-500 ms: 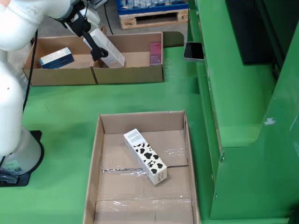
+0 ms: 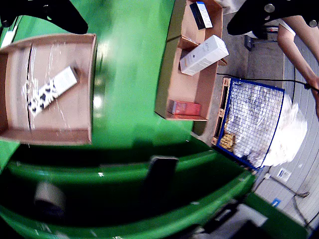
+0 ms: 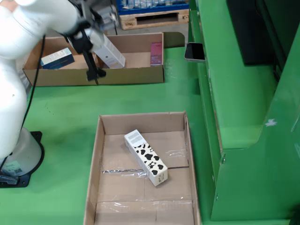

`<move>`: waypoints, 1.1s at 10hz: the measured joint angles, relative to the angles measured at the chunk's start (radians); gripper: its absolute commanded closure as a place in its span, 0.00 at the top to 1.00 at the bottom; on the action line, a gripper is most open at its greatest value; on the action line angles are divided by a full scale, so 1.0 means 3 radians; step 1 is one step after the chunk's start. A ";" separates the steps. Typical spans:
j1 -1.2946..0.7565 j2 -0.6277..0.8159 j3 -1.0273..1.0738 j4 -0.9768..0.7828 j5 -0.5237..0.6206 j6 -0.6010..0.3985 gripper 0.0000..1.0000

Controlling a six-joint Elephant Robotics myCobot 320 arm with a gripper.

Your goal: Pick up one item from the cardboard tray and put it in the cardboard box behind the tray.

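A shallow cardboard tray [image 3: 136,75] at the back holds a white box [image 3: 111,52] lying tilted across its divider, a blue-and-white box [image 3: 56,58] and a pink-red box [image 3: 156,50]. The wrist view shows the tray [image 2: 174,92] with the white box [image 2: 204,55], the red box [image 2: 186,108] and the dark blue box [image 2: 201,15]. A deeper cardboard box [image 3: 101,140] in front holds a cow-patterned carton [image 3: 146,157], which also shows in the wrist view [image 2: 52,89]. My gripper [image 3: 93,65] hangs above the tray's front wall, left of the white box. Its black fingers [image 2: 55,17] stand wide apart, holding nothing.
A phone [image 3: 194,51] lies on the green ledge right of the tray. A green machine frame [image 3: 243,93] borders the right side. A tape roll [image 2: 50,196] sits on a lower ledge. A blue wire basket [image 2: 249,122] and a person's arm [image 2: 299,45] are beyond the tray.
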 measured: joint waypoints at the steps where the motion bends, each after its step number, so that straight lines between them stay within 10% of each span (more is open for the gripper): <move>1: -0.0179 -0.0184 0.0184 -0.0184 0.0133 -0.0025 1.00; 11: -0.1738 -0.1109 0.1759 -0.1748 0.1386 -0.1258 1.00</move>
